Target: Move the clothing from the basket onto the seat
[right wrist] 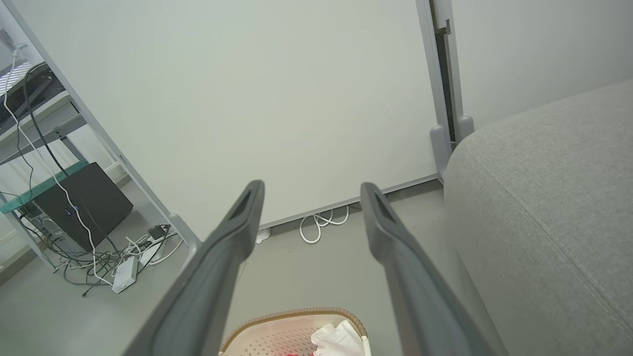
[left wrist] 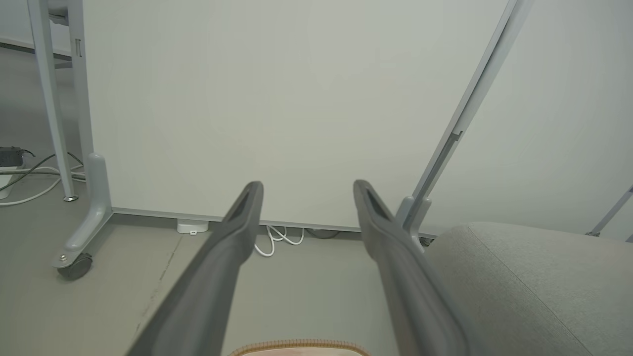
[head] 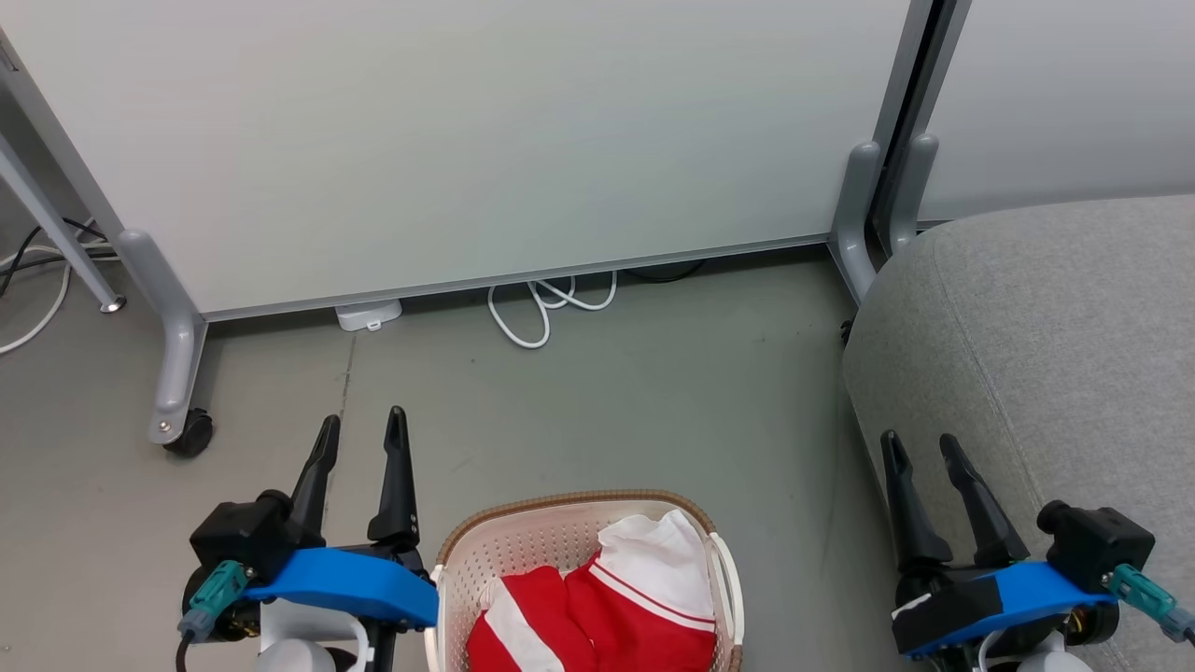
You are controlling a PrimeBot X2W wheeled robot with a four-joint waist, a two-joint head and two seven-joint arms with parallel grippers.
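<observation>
Both the left end effector (head: pixel 363 416) and right end effector (head: pixel 919 437) hover wide, flanking the basket (head: pixel 560 498).

downward head, forward wrists, shared basket (head: pixel 523 551)

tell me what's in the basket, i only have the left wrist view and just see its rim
Observer: The basket holds the clothing, red with white panels, bunched toward its right side.
Operator: where's the right gripper, holding anything
Observer: The right gripper is to the right of the basket, by the left edge of the seat in the head view. Its jaws are open and hold nothing.
Operator: and my left one, is it over the clothing
Observer: No. The left gripper is to the left of the basket, above the floor, with its jaws open.
</observation>
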